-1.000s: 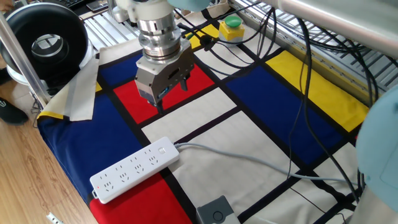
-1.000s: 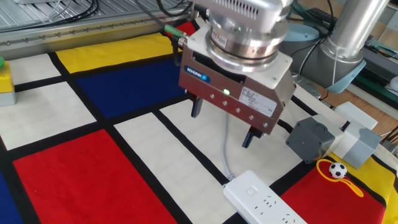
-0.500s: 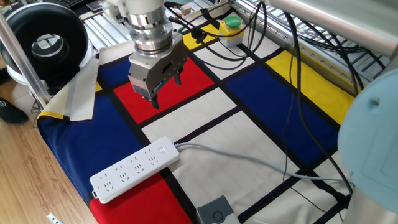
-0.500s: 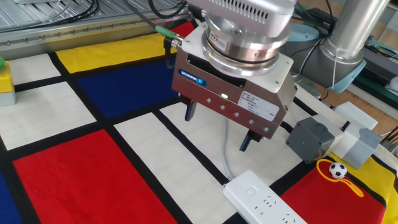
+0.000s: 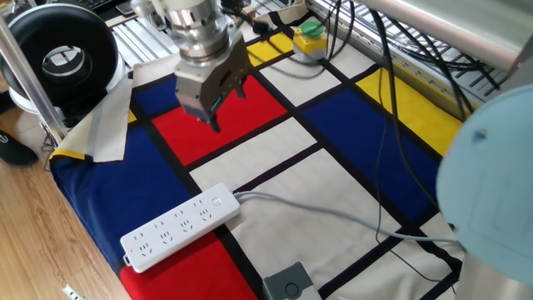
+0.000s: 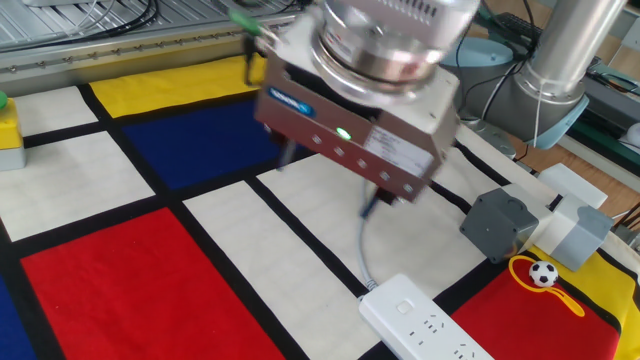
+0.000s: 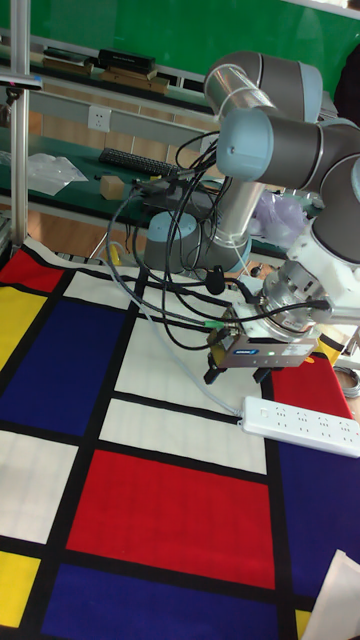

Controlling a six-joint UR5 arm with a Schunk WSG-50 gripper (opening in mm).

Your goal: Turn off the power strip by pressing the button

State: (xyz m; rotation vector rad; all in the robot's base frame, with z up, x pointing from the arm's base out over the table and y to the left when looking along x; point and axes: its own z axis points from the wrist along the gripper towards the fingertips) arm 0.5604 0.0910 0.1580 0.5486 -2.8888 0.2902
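On the colour-block cloth (image 5: 350, 117), near its front edge, lies the power strip (image 5: 179, 227): a long white plastic bar with groups of socket holes along its top and rounded ends. It rests partly on a white panel and partly on a red one. At the cord end sits the button (image 5: 218, 201), a small flush switch, the same white as the body and hard to pick out. A pale grey cord (image 5: 333, 215) leaves that end and runs away across the white panel. Above the red panel farther back, well apart from the strip, hangs the gripper (image 5: 213, 110), its two dark fingers (image 6: 284, 155) pointing down with a clear gap between them, holding nothing. A green light glows on the gripper body. A small grey box (image 5: 290, 283) sits just beyond the strip at the cloth's near edge.
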